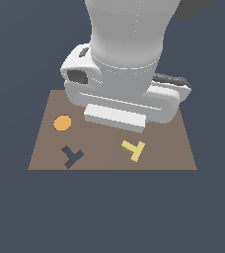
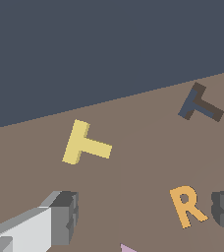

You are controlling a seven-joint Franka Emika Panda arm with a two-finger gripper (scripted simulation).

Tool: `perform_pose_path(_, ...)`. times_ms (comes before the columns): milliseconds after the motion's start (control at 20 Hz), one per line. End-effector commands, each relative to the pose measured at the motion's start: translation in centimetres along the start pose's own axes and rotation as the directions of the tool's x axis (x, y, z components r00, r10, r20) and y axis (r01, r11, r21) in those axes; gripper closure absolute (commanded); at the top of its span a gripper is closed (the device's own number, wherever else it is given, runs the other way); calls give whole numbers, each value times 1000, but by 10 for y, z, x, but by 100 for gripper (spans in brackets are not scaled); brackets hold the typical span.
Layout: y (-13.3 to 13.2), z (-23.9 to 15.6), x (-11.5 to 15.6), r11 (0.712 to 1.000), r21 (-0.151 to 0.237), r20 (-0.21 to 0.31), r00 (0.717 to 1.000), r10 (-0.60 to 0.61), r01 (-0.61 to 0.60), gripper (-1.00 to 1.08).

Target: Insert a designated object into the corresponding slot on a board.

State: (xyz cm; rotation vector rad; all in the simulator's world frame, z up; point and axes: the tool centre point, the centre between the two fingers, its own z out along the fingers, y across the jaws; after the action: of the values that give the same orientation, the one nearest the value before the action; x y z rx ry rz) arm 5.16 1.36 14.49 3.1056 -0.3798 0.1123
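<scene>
While end effector (image 2: 146,212) fingers stand apart, flat yellow T (image 1: 133,149), dark T-shaped recess (image 1: 71,156), matte brown board (image 1: 173,158)

The board (image 1: 40,148) lies flat, with the arm (image 1: 124,59) over its far part. On the board's near part, the T piece (image 1: 133,149) lies toward the exterior view's right and the T slot (image 1: 71,156) toward the left, well apart. The disc (image 1: 62,123) lies just beyond the slot, farther left. In the wrist view, the R (image 2: 186,205) lies on the board between the fingers (image 2: 65,216), apart from the T piece.
</scene>
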Motion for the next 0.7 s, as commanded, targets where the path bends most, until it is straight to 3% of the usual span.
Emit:
perform_pose_path(0,-10,18,2,999,-3,14,998,53,-53,-92)
perform_pose_path(650,-46,87,16,967,-17,63,965,254,-254,-92)
